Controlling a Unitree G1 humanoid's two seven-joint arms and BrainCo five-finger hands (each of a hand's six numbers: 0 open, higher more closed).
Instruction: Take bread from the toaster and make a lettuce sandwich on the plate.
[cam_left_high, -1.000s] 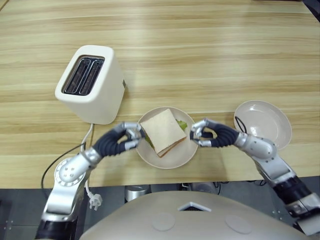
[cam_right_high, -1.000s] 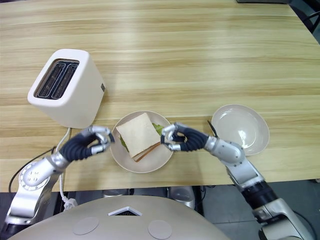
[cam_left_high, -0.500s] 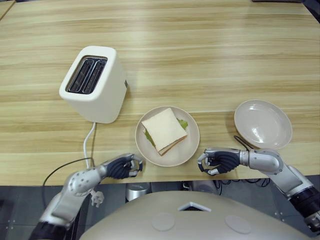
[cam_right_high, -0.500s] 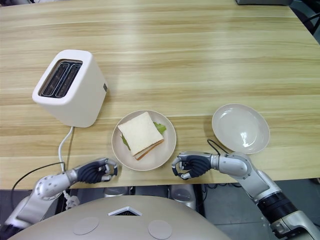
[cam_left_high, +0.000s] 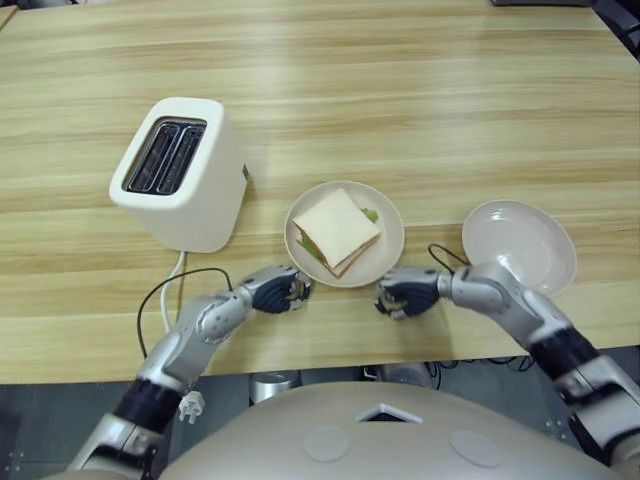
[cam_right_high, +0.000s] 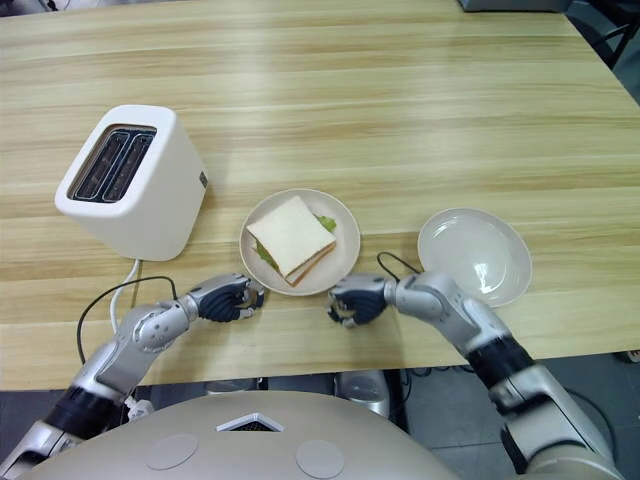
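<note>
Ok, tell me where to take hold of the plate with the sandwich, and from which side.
Probably best by the plate's bare rim, at its near left and near right, one hand per side. The sandwich covers the middle, and the left hand and right hand sit just short of that rim.

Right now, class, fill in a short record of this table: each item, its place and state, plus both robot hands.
Toaster: white two-slot toaster, left, slots empty.
Sandwich: white bread sandwich with green lettuce peeking out, on round beige plate, centre.
Spare dish: empty beige plate, right.
Left hand: fingers curled, holding nothing, by the sandwich plate's near-left rim.
Right hand: curled, holding nothing, by its near-right rim.
</note>
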